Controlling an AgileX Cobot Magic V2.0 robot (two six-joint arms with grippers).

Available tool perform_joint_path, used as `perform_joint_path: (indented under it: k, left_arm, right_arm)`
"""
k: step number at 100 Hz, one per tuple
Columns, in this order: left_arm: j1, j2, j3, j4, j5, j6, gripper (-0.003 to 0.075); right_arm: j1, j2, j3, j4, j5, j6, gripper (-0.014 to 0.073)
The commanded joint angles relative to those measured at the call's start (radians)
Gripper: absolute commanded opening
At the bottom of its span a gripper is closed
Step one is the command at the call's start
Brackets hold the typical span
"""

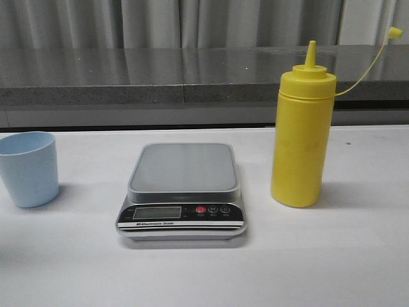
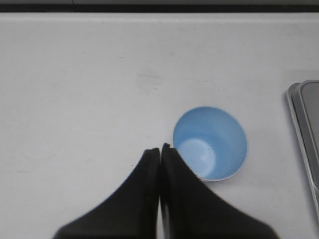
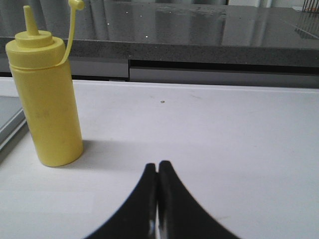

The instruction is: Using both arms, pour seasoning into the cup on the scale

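Observation:
The yellow seasoning bottle (image 1: 301, 134) stands upright on the white table, right of the scale (image 1: 182, 192), its cap hanging off on a thin tether. The pale blue cup (image 1: 28, 167) stands on the table at the far left, apart from the scale, and looks empty. The scale's grey platform is bare. My left gripper (image 2: 160, 149) is shut with nothing in it, hovering just beside the cup (image 2: 210, 143). Also shut and empty, my right gripper (image 3: 158, 165) sits over the bare table, well away from the bottle (image 3: 46, 97). Neither arm shows in the front view.
A dark grey counter ledge (image 1: 192, 73) runs along the back of the table with a grey curtain behind it. The scale's edge (image 2: 304, 134) shows at one side of the left wrist view.

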Motion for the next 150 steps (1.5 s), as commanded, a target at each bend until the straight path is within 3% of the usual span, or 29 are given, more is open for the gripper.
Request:
perform_joint_path:
  k: [1,11,23,30,109,116,123,143,150]
  left_arm:
    - [-0.002,0.02,-0.048,-0.044,-0.05,-0.003,0.0047]
    - [-0.004,0.054,-0.054,-0.046,-0.048,0.0,0.021]
    - [-0.004,0.085,-0.055,-0.046,-0.056,0.0,0.0457]
    - [-0.004,0.104,-0.057,-0.046,-0.065,0.0,0.052]
    - [-0.071,0.403,-0.195,-0.042,-0.01,0.025,0.0511]
    - [-0.071,0.414,-0.195,-0.042,-0.014,0.025,0.0482]
    - [-0.071,0.423,-0.195,-0.042,-0.016,0.025,0.0403]
    - [-0.071,0.425,-0.197,-0.042,-0.033,0.025,0.0007]
    - [-0.071,0.425,-0.205,-0.042,-0.026,0.025,-0.0019]
  right_arm:
    - [-0.005,-0.02,-0.018,-0.003,-0.087,-0.007,-0.0068]
    - [-0.005,-0.02,-0.018,-0.003,-0.087,-0.007,-0.0068]
    - [-0.005,-0.02,-0.018,-0.003,-0.087,-0.007,-0.0068]
    - [-0.005,-0.02,-0.018,-0.003,-0.087,-0.007,-0.0068]
    - [-0.005,-0.02,-0.018,-0.003,-0.087,-0.007,-0.0068]
    - [-0.005,-0.02,-0.018,-0.003,-0.087,-0.007,-0.0068]
    - [-0.005,-0.02,-0.018,-0.003,-0.087,-0.007,-0.0068]
    - [-0.005,-0.02,-0.018,-0.003,-0.087,-0.007,-0.0068]
    - [-0.005,-0.02,-0.018,-0.003,-0.087,-0.007,-0.0068]
